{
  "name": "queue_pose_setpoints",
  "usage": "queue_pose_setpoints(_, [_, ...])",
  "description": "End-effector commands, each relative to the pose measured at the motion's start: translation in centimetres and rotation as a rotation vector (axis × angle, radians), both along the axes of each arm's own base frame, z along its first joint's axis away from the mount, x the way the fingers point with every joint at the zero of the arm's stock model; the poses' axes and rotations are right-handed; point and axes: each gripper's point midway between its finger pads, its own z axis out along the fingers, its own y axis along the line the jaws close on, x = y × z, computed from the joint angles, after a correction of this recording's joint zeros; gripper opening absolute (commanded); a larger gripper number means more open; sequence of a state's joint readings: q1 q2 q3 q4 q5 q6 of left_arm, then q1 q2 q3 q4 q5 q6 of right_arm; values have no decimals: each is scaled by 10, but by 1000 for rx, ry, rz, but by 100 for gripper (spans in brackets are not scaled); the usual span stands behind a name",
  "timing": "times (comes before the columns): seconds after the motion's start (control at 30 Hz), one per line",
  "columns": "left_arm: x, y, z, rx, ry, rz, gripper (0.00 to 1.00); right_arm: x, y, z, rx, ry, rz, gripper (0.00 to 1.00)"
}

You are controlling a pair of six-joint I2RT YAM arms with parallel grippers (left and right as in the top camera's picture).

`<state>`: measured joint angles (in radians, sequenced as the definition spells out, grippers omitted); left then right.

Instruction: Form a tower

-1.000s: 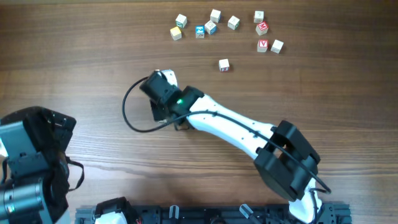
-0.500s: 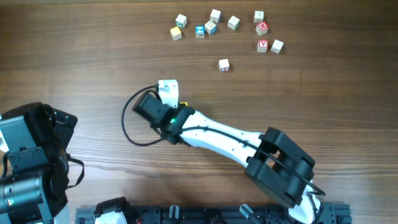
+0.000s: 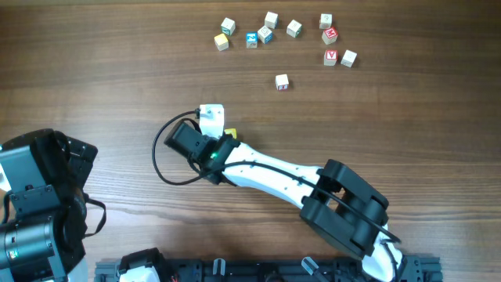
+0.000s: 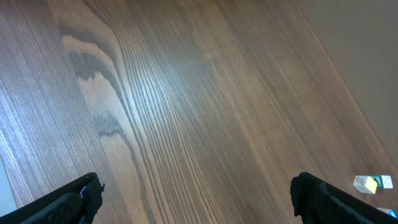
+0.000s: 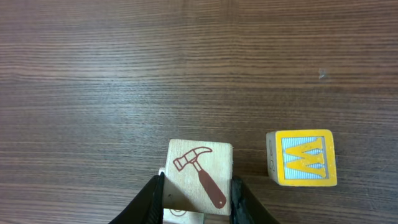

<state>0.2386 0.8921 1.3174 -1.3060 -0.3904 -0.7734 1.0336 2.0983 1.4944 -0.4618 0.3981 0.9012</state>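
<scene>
11 loose cubes lie scattered at the far side of the bench; 1 tower, hammer picture on top, stands mid-bench, 2 levels showing; the right gripper is clamped on its top cube; 1 yellow W cube sits just beside it, apart; the left gripper hangs with jaws wide apart.

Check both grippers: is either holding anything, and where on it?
Right gripper clamps the hammer cube by its two opposite side faces. Left gripper is open, holding nothing.
</scene>
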Motion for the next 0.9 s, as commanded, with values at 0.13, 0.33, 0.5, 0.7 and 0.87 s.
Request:
queue_pose_setpoints(0.13, [0, 0, -3, -15, -1, 10, 100, -5, 3, -10, -16, -11, -6, 9])
queue_pose_setpoints(0.33, [0, 0, -3, -15, -1, 10, 100, -7, 4, -10, -17, -11, -1, 9])
queue_pose_setpoints(0.5, [0, 0, -3, -15, -1, 10, 100, -10, 6, -7, -36, -43, 2, 8])
queue_pose_setpoints(0.7, [0, 0, -3, -15, -1, 10, 100, -11, 5, -12, -49, -40, 0, 13])
queue_pose_setpoints(0.87, [0, 0, -3, -15, -1, 10, 100, -11, 5, -20, -57, -34, 1, 20])
